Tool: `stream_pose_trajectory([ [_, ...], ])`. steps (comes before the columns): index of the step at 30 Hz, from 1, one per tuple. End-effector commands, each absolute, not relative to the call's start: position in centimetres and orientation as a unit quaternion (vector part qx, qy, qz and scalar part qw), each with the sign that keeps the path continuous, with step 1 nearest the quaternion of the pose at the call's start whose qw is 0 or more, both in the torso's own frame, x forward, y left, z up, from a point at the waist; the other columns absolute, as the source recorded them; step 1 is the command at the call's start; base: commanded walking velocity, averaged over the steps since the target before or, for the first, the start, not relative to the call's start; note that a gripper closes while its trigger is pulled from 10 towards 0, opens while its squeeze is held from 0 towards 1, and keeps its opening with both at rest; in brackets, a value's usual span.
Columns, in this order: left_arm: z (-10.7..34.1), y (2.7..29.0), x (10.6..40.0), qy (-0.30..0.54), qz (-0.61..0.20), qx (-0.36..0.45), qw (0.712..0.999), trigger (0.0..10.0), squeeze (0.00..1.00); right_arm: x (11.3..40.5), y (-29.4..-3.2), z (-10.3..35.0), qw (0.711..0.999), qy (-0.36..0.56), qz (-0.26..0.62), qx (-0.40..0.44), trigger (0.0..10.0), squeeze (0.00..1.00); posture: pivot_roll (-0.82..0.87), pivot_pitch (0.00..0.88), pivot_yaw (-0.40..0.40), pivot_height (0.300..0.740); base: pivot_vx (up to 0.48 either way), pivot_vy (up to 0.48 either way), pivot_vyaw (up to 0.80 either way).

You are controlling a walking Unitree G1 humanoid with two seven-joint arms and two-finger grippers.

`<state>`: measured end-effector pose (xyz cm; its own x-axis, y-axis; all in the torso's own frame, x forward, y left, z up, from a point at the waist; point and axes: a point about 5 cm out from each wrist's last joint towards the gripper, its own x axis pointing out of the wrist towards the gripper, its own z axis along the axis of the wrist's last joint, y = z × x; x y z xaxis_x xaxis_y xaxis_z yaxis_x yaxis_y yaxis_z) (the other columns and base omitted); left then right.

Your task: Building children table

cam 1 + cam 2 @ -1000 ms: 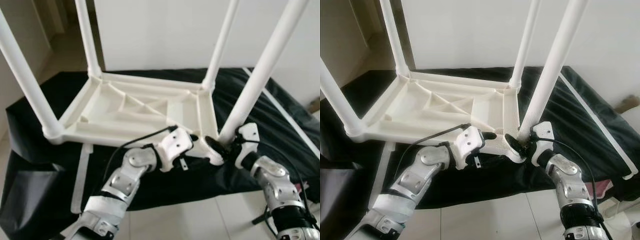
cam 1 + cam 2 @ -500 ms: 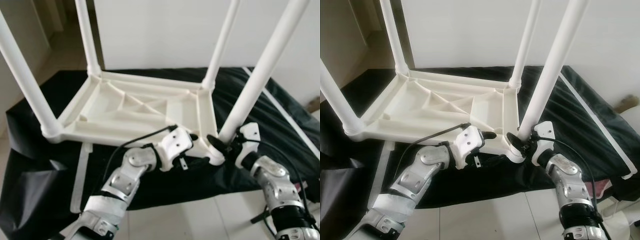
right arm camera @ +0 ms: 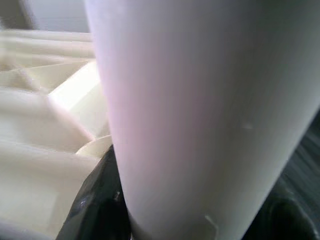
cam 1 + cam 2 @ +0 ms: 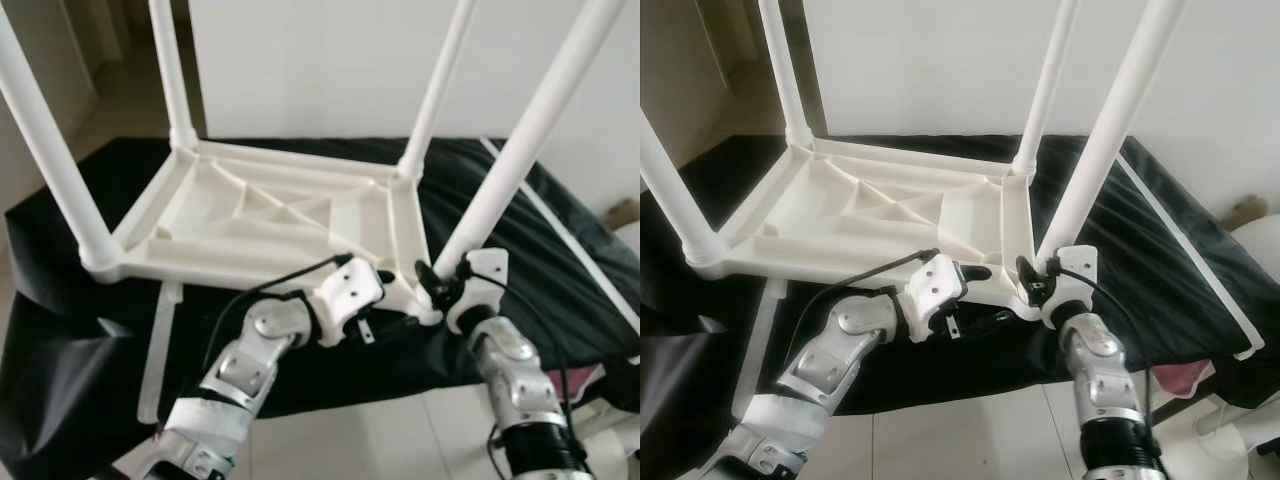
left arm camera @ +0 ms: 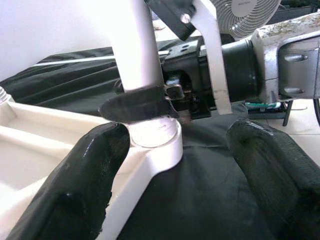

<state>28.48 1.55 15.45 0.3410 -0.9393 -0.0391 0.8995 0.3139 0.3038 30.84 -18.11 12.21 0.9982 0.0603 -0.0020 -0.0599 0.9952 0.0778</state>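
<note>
Right hand (image 4: pixel 1032 283) clamps the table leg (image 4: pixel 1110 140); left hand (image 5: pixel 175 165) gapes wide.

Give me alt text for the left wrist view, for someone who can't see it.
A white table leg stands in the corner socket of an upturned white plastic table, with the right gripper clamped at its base. The left gripper has its fingers spread open in front, over black cloth.

Both arms reach forward and bend inward, wrists nearly meeting. The left gripper (image 5: pixel 175 165) spreads its fingers wide (nothing pinched), while the right gripper (image 4: pixel 437 281) clamps a white leg (image 3: pixel 200 115).
</note>
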Motion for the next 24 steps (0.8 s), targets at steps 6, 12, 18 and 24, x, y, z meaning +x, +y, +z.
stream_pose_trajectory([
  [6,15.4,1.7,28.4,-0.071,-0.544,0.133,0.826,10.0,0.00,30.0,-15.7,9.8,0.990,0.059,-0.088,0.090,10.0,0.00,0.09,0.000,-0.083,0.740,0.000,0.000,0.00],
  [12,15.3,1.9,28.3,-0.068,-0.544,0.135,0.825,10.0,0.00,29.8,-14.8,10.3,0.992,0.046,-0.056,0.100,10.0,0.00,0.09,0.000,-0.077,0.740,0.000,0.000,0.00],
  [18,15.3,2.0,28.3,-0.065,-0.545,0.134,0.825,10.0,0.00,29.6,-15.1,11.3,0.996,0.013,-0.024,0.084,10.0,0.00,0.07,0.000,-0.069,0.740,0.000,0.000,0.00],
  [24,15.0,2.0,27.9,-0.063,-0.547,0.130,0.825,10.0,0.00,29.1,-15.2,11.3,0.997,0.005,-0.031,0.069,10.0,0.00,0.07,0.000,-0.072,0.740,0.000,0.000,0.00],
])
